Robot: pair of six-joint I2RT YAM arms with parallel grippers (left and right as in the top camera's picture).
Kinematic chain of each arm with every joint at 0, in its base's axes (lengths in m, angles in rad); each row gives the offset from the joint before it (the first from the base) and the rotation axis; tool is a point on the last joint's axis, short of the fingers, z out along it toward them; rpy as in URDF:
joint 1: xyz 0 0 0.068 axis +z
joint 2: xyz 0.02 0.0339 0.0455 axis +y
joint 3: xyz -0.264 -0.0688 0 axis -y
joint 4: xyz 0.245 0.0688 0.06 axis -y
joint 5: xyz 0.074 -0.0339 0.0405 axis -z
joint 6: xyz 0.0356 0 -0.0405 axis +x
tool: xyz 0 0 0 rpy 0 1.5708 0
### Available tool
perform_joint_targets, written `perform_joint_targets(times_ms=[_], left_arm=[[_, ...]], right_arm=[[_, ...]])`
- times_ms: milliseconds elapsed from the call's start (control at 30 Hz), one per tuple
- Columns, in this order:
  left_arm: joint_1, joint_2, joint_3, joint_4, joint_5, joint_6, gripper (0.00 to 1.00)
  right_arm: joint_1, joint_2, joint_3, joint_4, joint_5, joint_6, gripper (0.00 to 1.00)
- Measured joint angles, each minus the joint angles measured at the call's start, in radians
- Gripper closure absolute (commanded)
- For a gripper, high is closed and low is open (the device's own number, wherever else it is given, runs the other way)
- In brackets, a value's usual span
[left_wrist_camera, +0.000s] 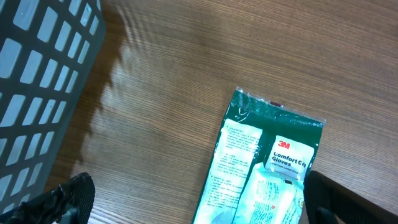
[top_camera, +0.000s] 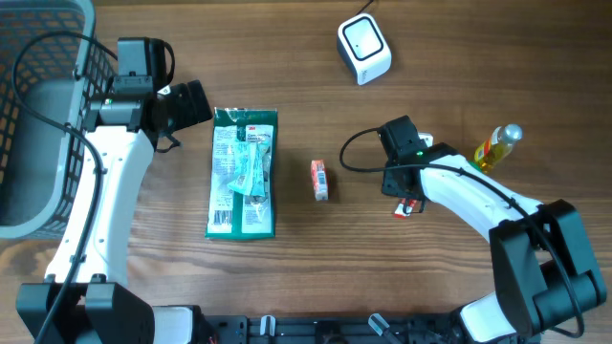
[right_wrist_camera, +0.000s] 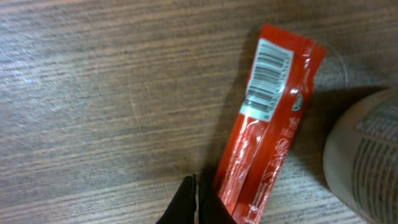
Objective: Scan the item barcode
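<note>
- Right gripper (right_wrist_camera: 196, 202) is closed down tight, and the near end of the red packet (right_wrist_camera: 267, 124) runs just right of its tips. I read that as no pinch on the wrapper. Agree?
- Agree. From overhead only a scrap of red peeks out under that gripper, right of centre on the table (top_camera: 287, 277). It is well apart from the white scanner (top_camera: 363, 48) at the far edge.
- How will it handle?
- Light and floppy, I'd judge. It looks like thin glossy film, creased along its length. Held by one end, the free end may droop or twist, and slick film could slide out of a narrow pinch.
- And the code?
- The barcode panel (right_wrist_camera: 268, 78) sits at the far end, facing the wrist camera, with nothing over it. Gripping the opposite end suits it, since the fingers stay off the bars. That face would have to be turned toward the scanner.
- Anything crowding it?
- A rounded grey shape (right_wrist_camera: 364, 155) lies just right of the packet, too blurred to name. A small orange packet (top_camera: 320, 180) lies loose to the left.
- The other arm?
- The left gripper (top_camera: 188, 103) gapes wide and holds nothing. It is by the far left corner of the green glove pack (top_camera: 244, 172), beside the basket (top_camera: 29, 162).
</note>
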Motion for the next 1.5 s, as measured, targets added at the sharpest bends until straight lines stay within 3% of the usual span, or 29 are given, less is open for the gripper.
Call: perform_joint_targets(times_ms=[433,1033,1200,1367,1500], left_arm=[[0.0,0.0,0.0,0.0,0.0,0.0,0.0],[0.0,0.0,0.0,0.0,0.0,0.0,0.0],[0.0,0.0,0.0,0.0,0.0,0.0,0.0],[0.0,0.0,0.0,0.0,0.0,0.0,0.0],[0.0,0.0,0.0,0.0,0.0,0.0,0.0]], right_arm=[[0.0,0.0,0.0,-0.108,-0.122,-0.023,0.91],[-0.05,0.0,0.0,-0.196,-0.087,0.044,0.92],[-0.05,0.002,0.022,-0.261,-0.101,0.027,0.89],[-0.05,0.006,0.166,-0.306,-0.224,-0.003,0.87],[-0.05,0.006,0.2,-0.235,-0.347,-0.027,0.77]])
